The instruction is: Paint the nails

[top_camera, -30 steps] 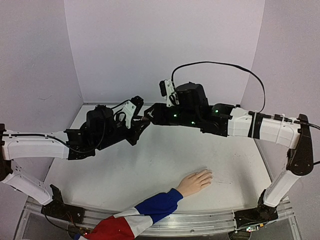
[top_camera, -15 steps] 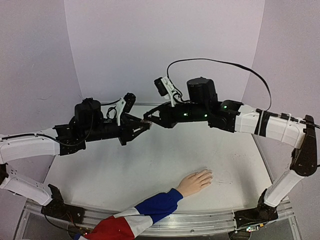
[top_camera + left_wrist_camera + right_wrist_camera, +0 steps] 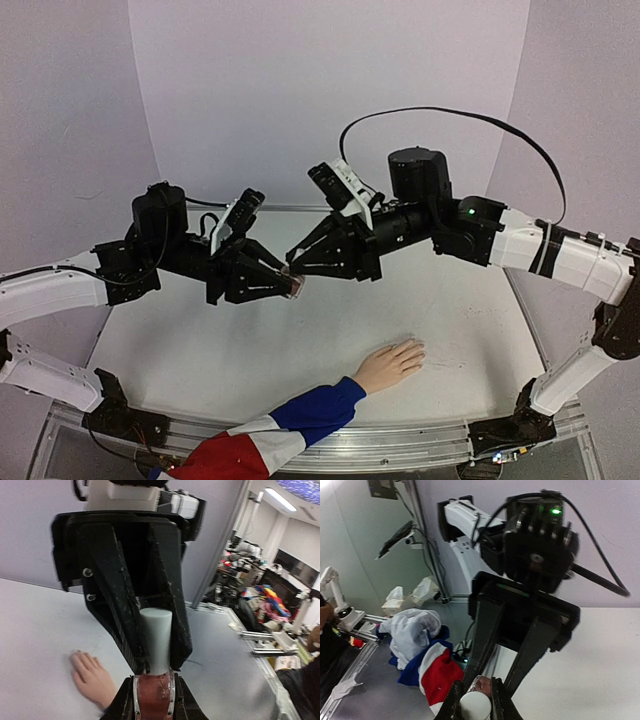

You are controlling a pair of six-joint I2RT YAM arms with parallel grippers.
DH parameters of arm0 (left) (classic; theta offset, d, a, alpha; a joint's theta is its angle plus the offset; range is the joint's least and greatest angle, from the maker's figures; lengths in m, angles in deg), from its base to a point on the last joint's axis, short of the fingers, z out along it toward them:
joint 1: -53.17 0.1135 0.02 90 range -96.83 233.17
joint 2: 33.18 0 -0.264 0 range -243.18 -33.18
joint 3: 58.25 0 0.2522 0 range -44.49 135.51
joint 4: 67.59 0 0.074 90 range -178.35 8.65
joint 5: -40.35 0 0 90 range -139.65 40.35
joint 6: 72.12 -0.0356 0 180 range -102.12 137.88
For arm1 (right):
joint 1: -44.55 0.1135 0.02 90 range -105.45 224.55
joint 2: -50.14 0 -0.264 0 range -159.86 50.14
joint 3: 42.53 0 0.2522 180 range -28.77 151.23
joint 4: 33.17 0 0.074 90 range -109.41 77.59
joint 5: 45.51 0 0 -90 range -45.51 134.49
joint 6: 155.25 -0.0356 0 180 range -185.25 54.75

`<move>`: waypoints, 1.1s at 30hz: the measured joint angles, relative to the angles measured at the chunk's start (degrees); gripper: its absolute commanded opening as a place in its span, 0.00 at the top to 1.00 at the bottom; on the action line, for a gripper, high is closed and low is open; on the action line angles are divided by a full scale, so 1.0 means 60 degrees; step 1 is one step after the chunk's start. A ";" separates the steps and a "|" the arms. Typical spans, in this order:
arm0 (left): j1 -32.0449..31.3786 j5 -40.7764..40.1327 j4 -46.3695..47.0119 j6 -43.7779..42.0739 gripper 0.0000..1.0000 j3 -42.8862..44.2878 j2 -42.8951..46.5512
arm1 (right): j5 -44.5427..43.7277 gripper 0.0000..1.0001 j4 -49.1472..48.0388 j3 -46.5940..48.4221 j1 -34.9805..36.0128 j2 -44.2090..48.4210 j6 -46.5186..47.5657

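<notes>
A small pinkish bottle (image 3: 152,700) with a white cap (image 3: 156,635) hangs in the air between the two arms. My left gripper (image 3: 293,287) is shut on the bottle's glass body. My right gripper (image 3: 291,268) is shut on the white cap (image 3: 475,707), tip to tip with the left one. The pale hand (image 3: 392,362) lies palm down on the table, in front of and to the right of the grippers, with its blue, white and red sleeve (image 3: 290,420) running to the near edge. Its nails are too small to make out. The hand (image 3: 92,677) also shows below the bottle.
The white table (image 3: 470,330) is closed in by lilac walls at the back and sides. A black cable (image 3: 480,118) loops above the right arm. Off the table, a heap of white, blue and red cloth (image 3: 427,645) lies beyond the edge.
Both arms have swung so that the grippers meet lower and nearer to the front. The right gripper has closed on the bottle's cap.
</notes>
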 measured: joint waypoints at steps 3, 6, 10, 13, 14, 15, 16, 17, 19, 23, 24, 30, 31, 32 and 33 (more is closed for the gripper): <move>-0.0047 -0.1971 0.0091 -0.0616 1.00 -0.0350 0.0251 | -0.1770 0.34 0.0331 -0.0382 -0.0033 0.0459 0.0007; -0.0022 -0.4554 0.0219 -0.1202 1.00 -0.0535 0.0386 | -0.3982 0.14 0.0718 -0.0841 -0.0044 0.0954 -0.0291; -0.0026 -0.7664 0.0477 -0.2076 1.00 -0.0441 -0.0222 | -0.7322 0.09 0.0874 -0.0896 -0.0044 0.1035 -0.1144; -0.0026 -0.9377 0.0525 -0.2550 1.00 0.0007 -0.1282 | -0.9388 0.09 0.0984 -0.0492 -0.0058 0.0601 -0.2011; -0.0029 -0.9839 0.0525 -0.2652 1.00 0.0222 -0.1668 | -0.9825 0.10 0.0965 -0.0262 -0.0069 0.0357 -0.2269; -0.0029 -1.0258 0.0528 -0.2783 1.00 0.0441 -0.2047 | -1.0367 0.11 0.1002 0.0189 -0.0087 -0.0062 -0.2637; -0.0029 -1.0557 0.0528 -0.2849 1.00 0.0608 -0.2317 | -1.0699 0.13 0.0980 0.0535 -0.0091 -0.0397 -0.2874; -0.0029 -1.0932 0.0528 -0.2940 1.00 0.0863 -0.2692 | -1.1096 0.14 0.0947 0.1042 -0.0098 -0.0900 -0.3220; -0.0029 -1.1355 0.0550 -0.3078 1.00 0.1173 -0.3147 | -1.1562 0.16 0.0940 0.1701 -0.0095 -0.1614 -0.3712; -0.0040 -1.1905 0.0659 -0.3151 1.00 0.1399 -0.3537 | -1.2134 0.27 0.0984 0.2874 -0.0106 -0.2962 -0.4594; -0.0026 -1.2021 0.0718 -0.3162 1.00 0.1410 -0.3559 | -1.2182 0.33 0.1009 0.3038 -0.0120 -0.3166 -0.4721; -0.0047 -1.2116 0.0892 -0.3126 1.00 0.1439 -0.3588 | -1.2171 0.49 0.1002 0.3836 -0.0153 -0.4040 -0.5388; -0.0047 -1.2098 0.0896 -0.3089 1.00 0.1439 -0.3592 | -1.2101 0.56 0.0976 0.3836 -0.0164 -0.4044 -0.5431; -0.0047 -1.2080 0.0914 -0.3056 1.00 0.1439 -0.3592 | -1.2029 0.64 0.0933 0.3840 -0.0189 -0.4047 -0.5468; -0.0051 -1.2072 0.0962 -0.3038 1.00 0.1439 -0.3592 | -1.1916 0.70 0.0885 0.3840 -0.0200 -0.4047 -0.5552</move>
